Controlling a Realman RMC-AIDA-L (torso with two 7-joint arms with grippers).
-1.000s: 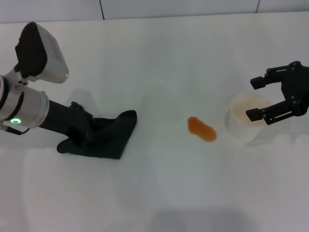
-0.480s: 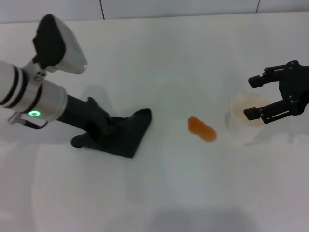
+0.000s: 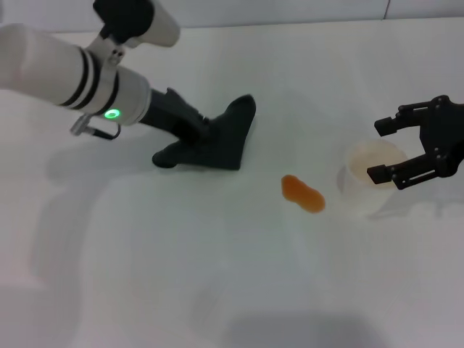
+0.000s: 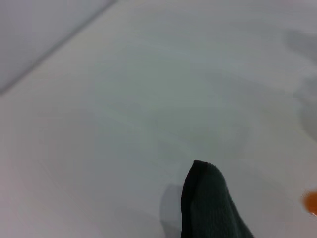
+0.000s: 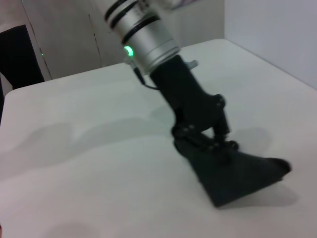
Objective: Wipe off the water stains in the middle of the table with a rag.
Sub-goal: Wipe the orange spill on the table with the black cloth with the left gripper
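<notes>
One soft dark rag (image 3: pixel 217 141) is being gripped by the left gripper (image 3: pixel 194 134) on the smooth white table (image 3: pixel 217 275), near one glossy orange stain (image 3: pixel 303 194). The right gripper (image 3: pixel 388 150) is being held open beside one translucent cup (image 3: pixel 366 174).

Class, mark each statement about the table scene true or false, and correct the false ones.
1. The rag covers the orange stain. False: it lies apart from the stain, on the side of the robot's left arm.
2. The left tool grips the rag. True.
3. The right tool is open beside the plastic cup. True.
4. The stain has been wiped off the table. False: it is still there, glossy and whole.
5. The cup lies tipped over. False: it stands upright.
</notes>
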